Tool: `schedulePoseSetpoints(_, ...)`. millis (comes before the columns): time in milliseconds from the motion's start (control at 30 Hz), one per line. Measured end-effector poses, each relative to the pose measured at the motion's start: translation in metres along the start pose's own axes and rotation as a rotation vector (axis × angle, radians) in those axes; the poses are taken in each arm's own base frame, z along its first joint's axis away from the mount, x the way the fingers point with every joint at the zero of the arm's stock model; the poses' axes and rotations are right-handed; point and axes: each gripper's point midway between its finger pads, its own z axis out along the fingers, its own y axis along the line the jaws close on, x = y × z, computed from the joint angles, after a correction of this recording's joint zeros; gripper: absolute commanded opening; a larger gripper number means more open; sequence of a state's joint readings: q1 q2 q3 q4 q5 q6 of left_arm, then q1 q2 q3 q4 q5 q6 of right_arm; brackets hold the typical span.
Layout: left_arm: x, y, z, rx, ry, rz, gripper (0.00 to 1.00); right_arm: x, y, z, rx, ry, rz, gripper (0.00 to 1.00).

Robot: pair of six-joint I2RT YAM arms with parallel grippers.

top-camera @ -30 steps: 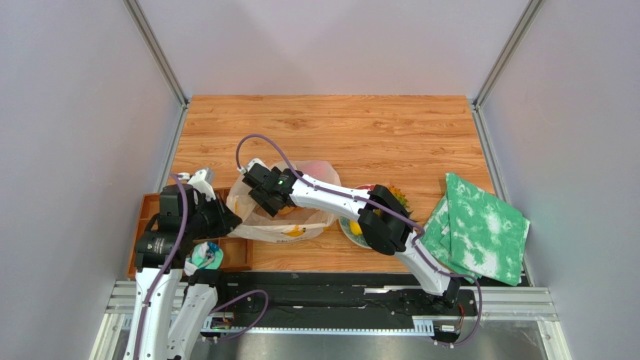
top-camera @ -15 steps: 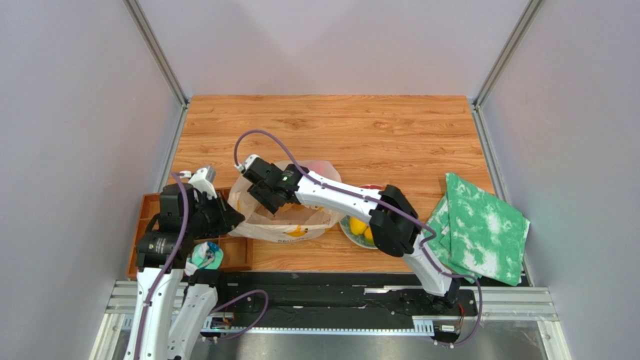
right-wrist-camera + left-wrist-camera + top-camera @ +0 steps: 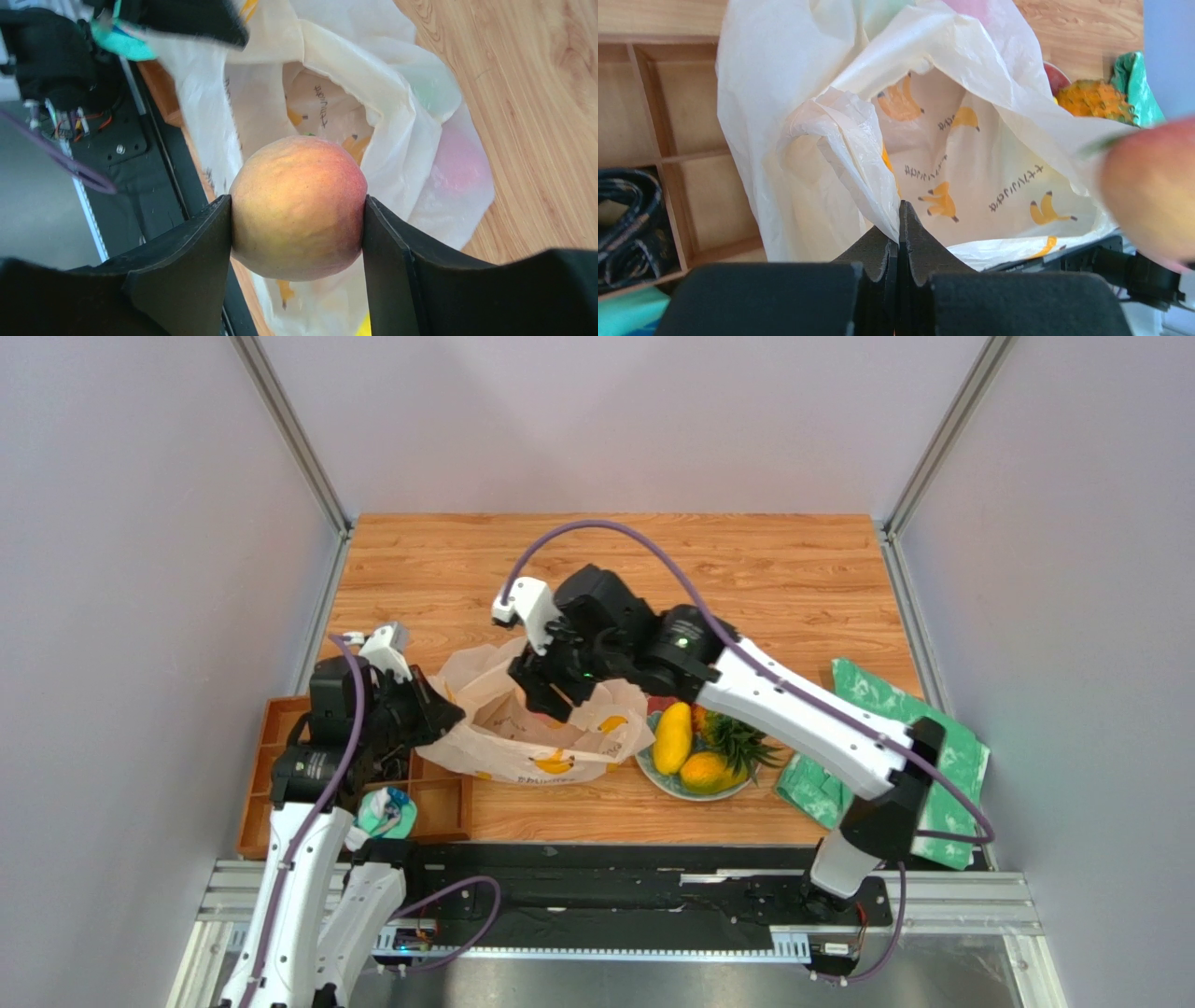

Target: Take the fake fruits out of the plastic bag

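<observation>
Wooden tabletop point(image 3: 786, 574), plastic bag point(image 3: 519, 749) stretched left-right, mouth up, left pincer point(image 3: 899, 220) pinching its rim, right pincer point(image 3: 296, 231) clamping peach point(image 3: 298, 189).

Peach lifted out of the bag
The right gripper point(image 3: 550, 683) rises from inside the plastic bag point(image 3: 519, 756) to just above its mouth, now clamping the peach point(image 3: 298, 206). Its elbow swings right, uncovering the mangoes point(image 3: 673, 738) and pineapple point(image 3: 732, 739) at lower centre.

Robot lab cell: bare grey walls point(image 3: 126, 546), aluminium frame posts point(image 3: 289, 427), wood-grain table point(image 3: 730, 567).
</observation>
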State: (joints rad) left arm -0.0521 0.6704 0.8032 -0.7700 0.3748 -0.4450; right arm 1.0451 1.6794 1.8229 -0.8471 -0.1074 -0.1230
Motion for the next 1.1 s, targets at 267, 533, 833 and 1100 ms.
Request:
schedulePoseSetpoints(267, -0.022, 0.015, 0.011, -0.076, -0.068, -0.009, 0.00, 0.045, -0.055, -0.099, 0.120, -0.015, 0.045, 0.00)
schedulePoseSetpoints(533, -0.012, 0.040, 0.010, -0.144, -0.082, -0.134, 0.00, 0.107, -0.149, -0.059, 0.258, 0.169, 0.223, 0.00)
schedulePoseSetpoints(833, -0.015, 0.047, 0.012, -0.151, -0.081, -0.203, 0.00, 0.206, -0.196, 0.004, 0.242, 0.459, 0.371, 0.00)
schedulePoseSetpoints(1100, -0.020, 0.047, 0.011, -0.140, -0.097, -0.227, 0.00, 0.218, -0.211, -0.001, 0.268, 0.473, 0.406, 0.00)
